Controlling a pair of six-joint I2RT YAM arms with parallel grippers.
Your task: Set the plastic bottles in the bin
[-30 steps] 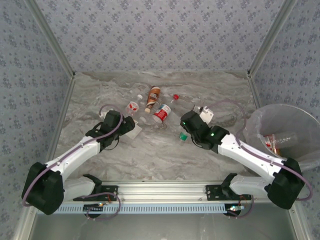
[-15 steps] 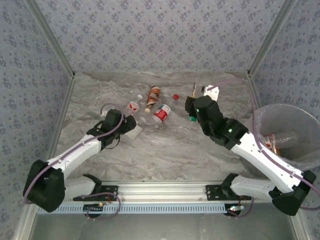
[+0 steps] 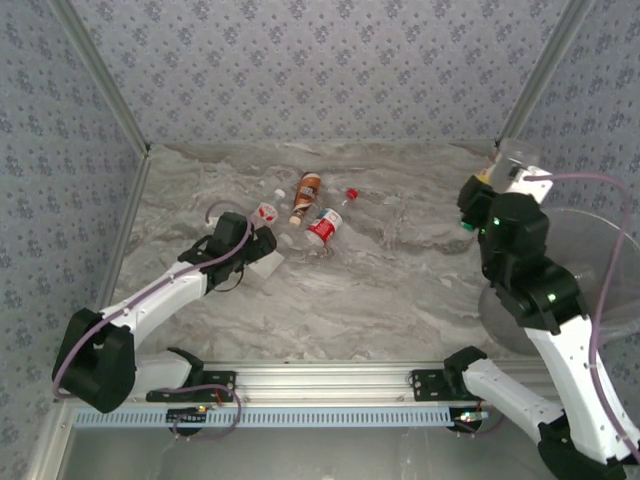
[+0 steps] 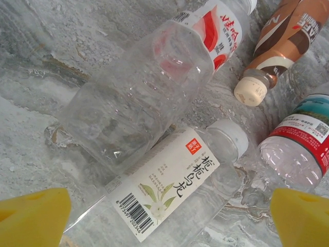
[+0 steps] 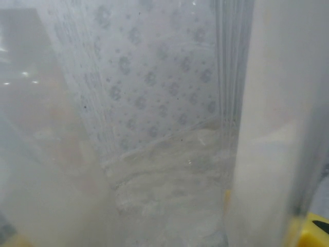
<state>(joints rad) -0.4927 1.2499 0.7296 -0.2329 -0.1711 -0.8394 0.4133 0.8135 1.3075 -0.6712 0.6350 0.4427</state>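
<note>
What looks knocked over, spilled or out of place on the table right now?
Nothing is spilled or visibly broken. The plastic bottles on the table lie tipped over in a jumbled cluster, among them the brown-labelled bottle and the white-labelled bottle.

We see the left gripper [image 3: 262, 248] low over the table [image 3: 400, 290], at the near edge of a cluster of lying bottles [image 3: 323, 226]. The right gripper [image 3: 474, 206] hangs raised near the far right corner, gripping a green-capped bottle [image 3: 466, 226], just beside the bin [image 3: 585, 211].
</note>
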